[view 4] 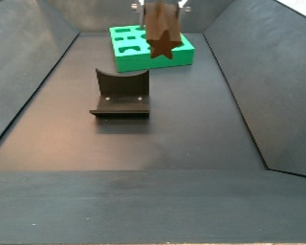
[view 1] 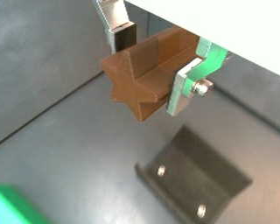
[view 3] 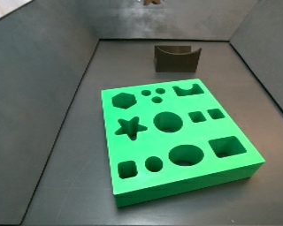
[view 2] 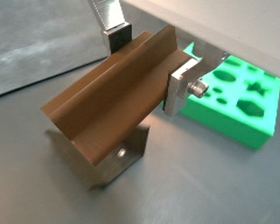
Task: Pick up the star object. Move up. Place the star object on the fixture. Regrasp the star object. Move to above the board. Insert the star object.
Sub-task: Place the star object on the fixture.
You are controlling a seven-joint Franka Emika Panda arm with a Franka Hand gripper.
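In a wrist view, the pincer (view 1: 154, 63) pinches a brown star (view 1: 140, 77) between its silver fingers (view 1: 185, 87), the star's pointed end face toward the camera and raised clear of the desk (view 1: 73, 149). The dark fixture (view 1: 195, 181) lies on the desk below the star.

In a wrist view, the star (view 2: 113, 87) shows as a long ridged bar held by the pincer (view 2: 149, 59), hanging just above the fixture (view 2: 113, 162). The green board (view 2: 238, 99) sits beyond the fixture.

In a side view, the board (view 3: 173, 137) fills the desk's middle, its star-shaped hole facing up; the fixture (view 3: 176, 57) stands behind it. The pincer is barely visible at the frame's top edge.

In a side view, the star (view 4: 161, 33) hangs from the pincer (view 4: 160, 8) above and beyond the fixture (view 4: 120, 94), in front of the board (view 4: 130, 48).
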